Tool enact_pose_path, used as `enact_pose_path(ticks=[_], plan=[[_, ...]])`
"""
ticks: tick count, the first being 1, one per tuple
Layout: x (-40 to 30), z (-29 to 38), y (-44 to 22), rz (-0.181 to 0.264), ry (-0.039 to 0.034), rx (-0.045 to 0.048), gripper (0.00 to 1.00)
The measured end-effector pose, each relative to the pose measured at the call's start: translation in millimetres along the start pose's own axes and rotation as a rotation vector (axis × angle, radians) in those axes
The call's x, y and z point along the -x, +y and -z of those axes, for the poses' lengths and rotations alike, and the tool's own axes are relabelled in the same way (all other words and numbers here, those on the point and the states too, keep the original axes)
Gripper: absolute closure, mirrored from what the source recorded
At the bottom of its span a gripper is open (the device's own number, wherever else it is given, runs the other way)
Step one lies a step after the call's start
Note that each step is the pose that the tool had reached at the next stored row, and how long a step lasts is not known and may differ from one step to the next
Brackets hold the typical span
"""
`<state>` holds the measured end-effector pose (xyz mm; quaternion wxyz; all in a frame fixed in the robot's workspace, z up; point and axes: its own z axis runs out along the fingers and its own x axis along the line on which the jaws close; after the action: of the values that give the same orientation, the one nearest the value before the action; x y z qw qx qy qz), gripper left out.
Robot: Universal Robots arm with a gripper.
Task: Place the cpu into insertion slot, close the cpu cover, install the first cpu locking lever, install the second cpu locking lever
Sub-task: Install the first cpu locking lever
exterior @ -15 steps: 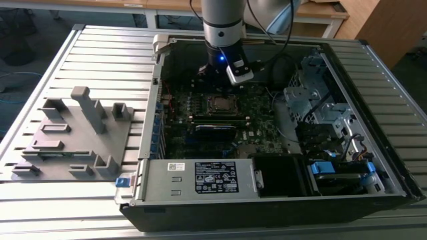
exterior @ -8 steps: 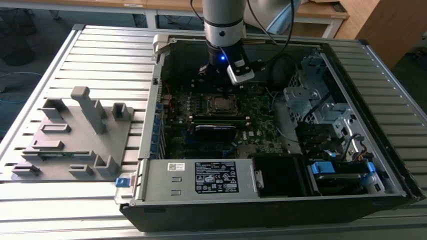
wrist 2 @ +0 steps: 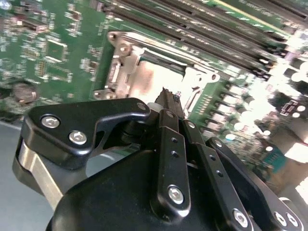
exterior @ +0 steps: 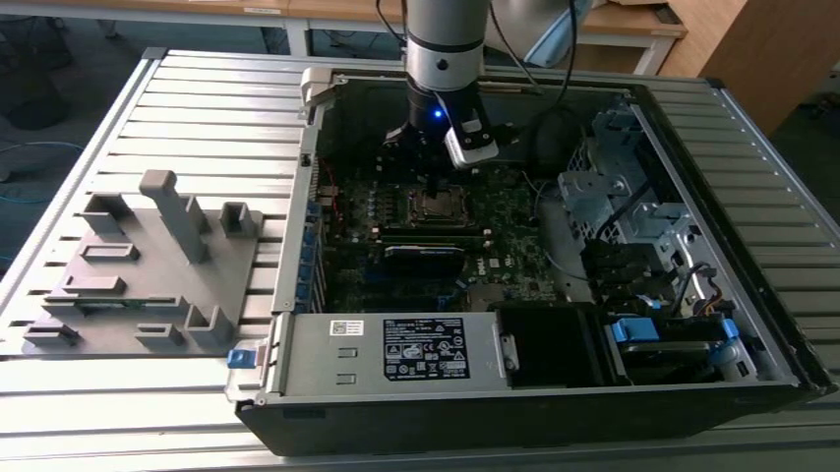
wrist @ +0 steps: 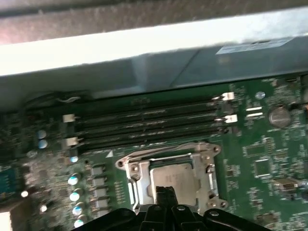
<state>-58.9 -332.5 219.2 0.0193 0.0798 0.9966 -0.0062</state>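
We see print in four places, and only the word DELL on the circuit board is clear enough for us to read. A black-and-white label [exterior: 427,347] and a small white sticker [exterior: 345,327] sit on the grey power supply box [exterior: 381,351] at the near end of the open computer case [exterior: 735,246]. In the first wrist view a pale sticker [wrist: 250,47] with dark lines lies on the case wall.

In the exterior view we take in the whole setting. The arm [exterior: 447,49] reaches down into the case over the insertion slot [exterior: 439,206], with a blue light [exterior: 436,116] glowing at its wrist. A grey moulded fixture [exterior: 145,265] rests on the slatted counter [exterior: 197,108] toward the exterior view's left, close beside the case.

The wrist views give us the close detail. In both, the cpu [wrist: 174,177] [wrist 2: 151,79] lies flat in the slot, its pale face showing through the cut-out. The cpu cover [wrist: 136,174] [wrist 2: 126,54] lies down around it. The long black memory strips [wrist: 144,125] [wrist 2: 192,29] run just beside the socket.

The jaws are together, drawn to one narrow tip over the edge of the cpu. We cannot tell whether that tip touches it.
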Motion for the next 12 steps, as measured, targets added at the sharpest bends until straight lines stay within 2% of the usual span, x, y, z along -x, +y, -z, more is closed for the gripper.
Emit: enact_pose_path(ticks=[7, 12], plan=[[0.1, 1.0, 0.0, 0.0, 0.0005, 0.0001, 0.9], [0.4, 10.9, -0.1, 0.0, 0.0014, 0.0001, 0.9]])
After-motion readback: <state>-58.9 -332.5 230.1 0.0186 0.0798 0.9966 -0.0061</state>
